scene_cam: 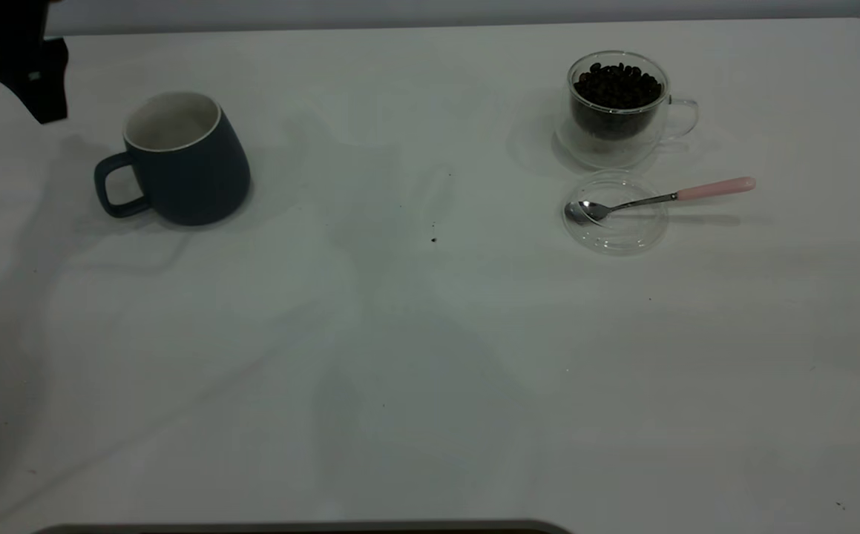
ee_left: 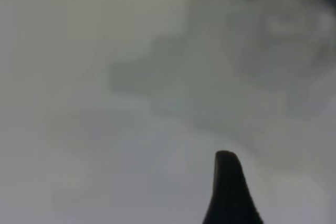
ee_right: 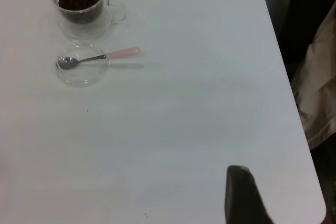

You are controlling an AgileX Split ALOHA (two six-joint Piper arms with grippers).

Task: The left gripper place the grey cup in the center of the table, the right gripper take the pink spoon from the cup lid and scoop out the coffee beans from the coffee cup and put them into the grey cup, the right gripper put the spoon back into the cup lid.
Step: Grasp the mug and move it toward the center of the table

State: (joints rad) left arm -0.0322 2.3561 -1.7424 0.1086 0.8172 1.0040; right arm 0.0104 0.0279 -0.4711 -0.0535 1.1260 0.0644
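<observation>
- Black left pincer (scene_cam: 36,89) hanging at the far left corner of the table (scene_cam: 400,356), above and beside the grey cup (scene_cam: 181,159), holding nothing; opening impossible to tell.
- Showing just one dark fingertip (ee_right: 241,195) in the right wrist view, the right pincer hovering well away from the things, over the table's edge; opening likewise impossible to tell.
- Counting one grey cup, one glass coffee cup (scene_cam: 619,107) full of coffee beans (scene_cam: 617,85), one clear cup lid (scene_cam: 615,213), one pink spoon (scene_cam: 660,199).
- Standing upright at the table's left, grey cup's handle pointing left.
- Lying with bowl in the cup lid, spoon's long axis running left-right, pink handle pointing right, past the rim.
- Sitting just behind the cup lid, coffee cup's handle pointing right.
</observation>
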